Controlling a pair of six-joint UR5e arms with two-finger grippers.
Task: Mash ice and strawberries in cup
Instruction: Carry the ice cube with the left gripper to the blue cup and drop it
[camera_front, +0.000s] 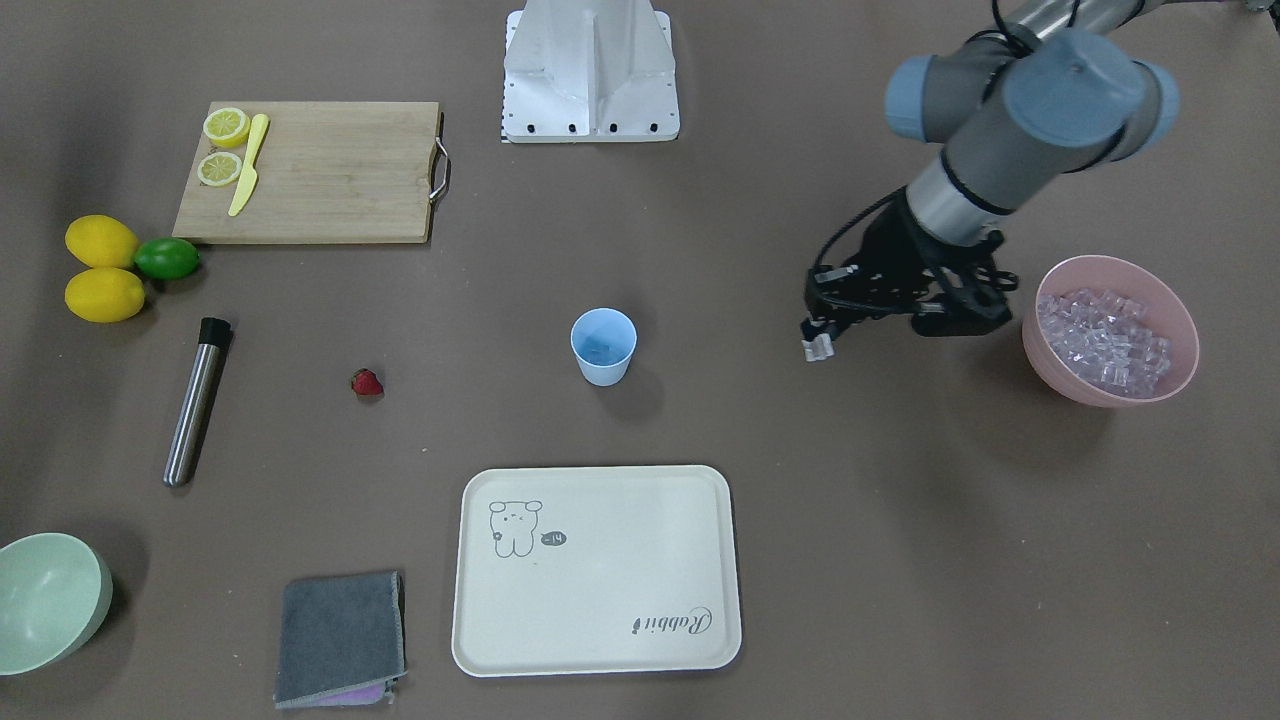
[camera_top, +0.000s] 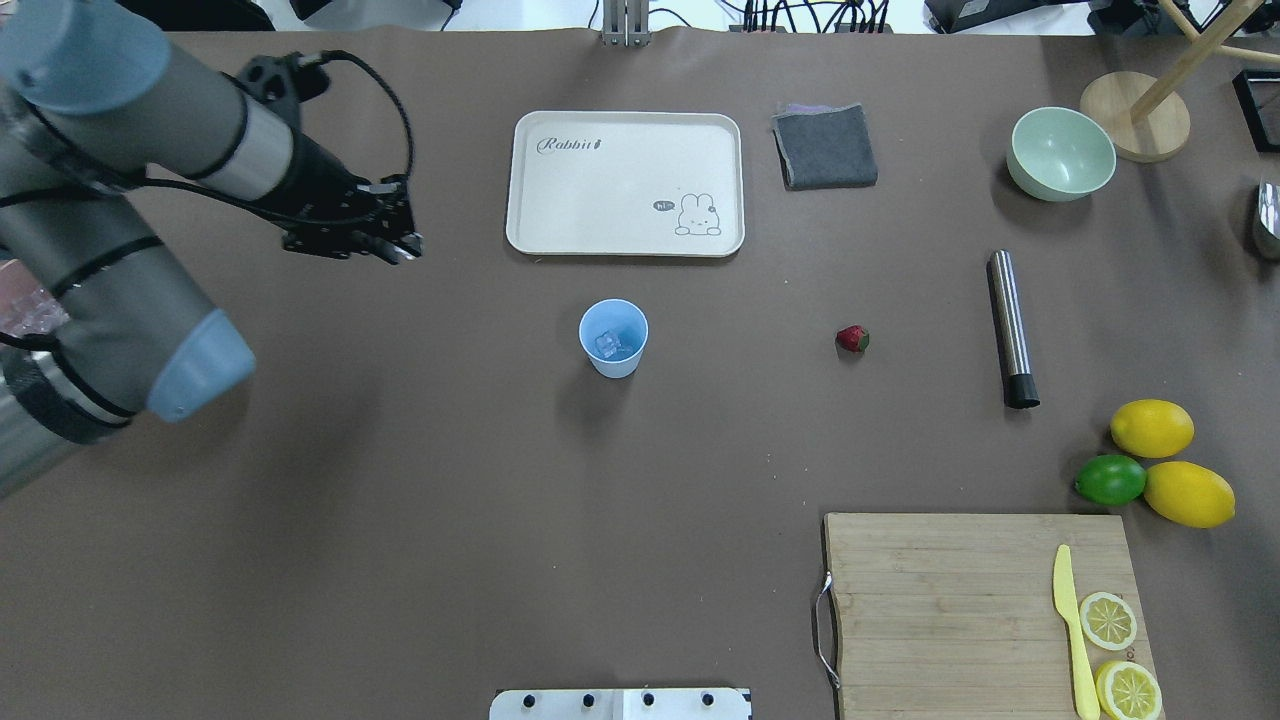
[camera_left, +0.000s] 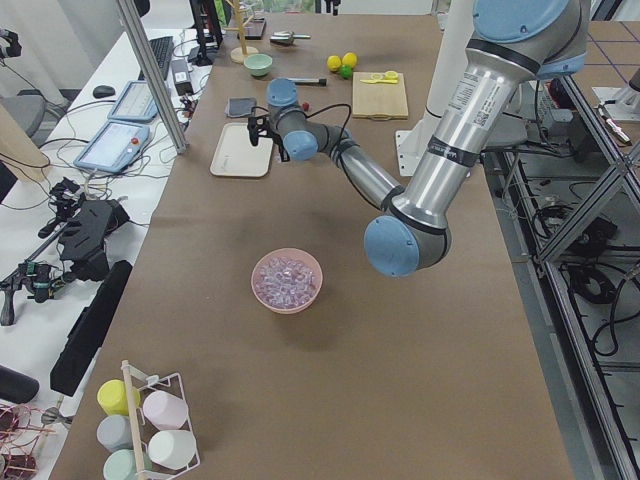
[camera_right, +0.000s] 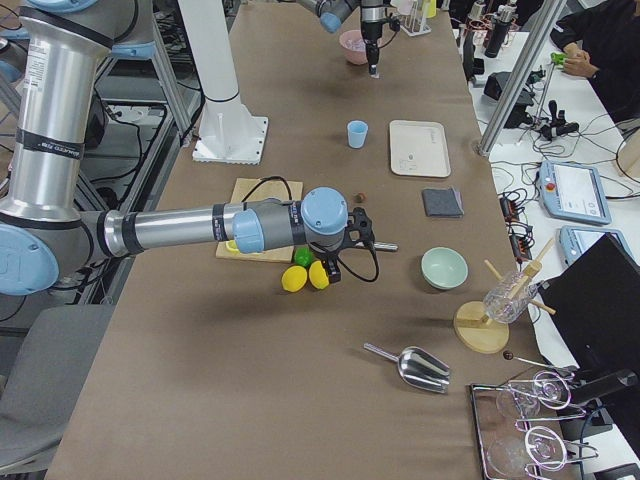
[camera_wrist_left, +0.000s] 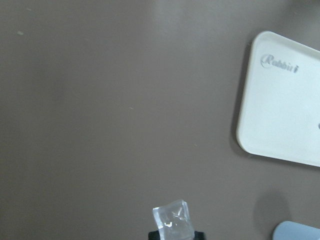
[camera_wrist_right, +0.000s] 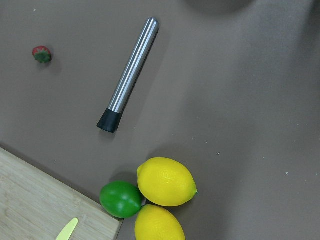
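One cube is pinched between the left gripper's fingers, above the table between the bowl of ice and the cup, apart from both. A second cube lies in the cup; the strawberry lies on the table, well off the cup's other side. Right gripper hangs near the lemons; its fingers stand wide open.

The table has a matt brown covering. The cutting board is pale grained wood, the muddler brushed metal with a black tip, the ice glassy, the cloth grey fabric.
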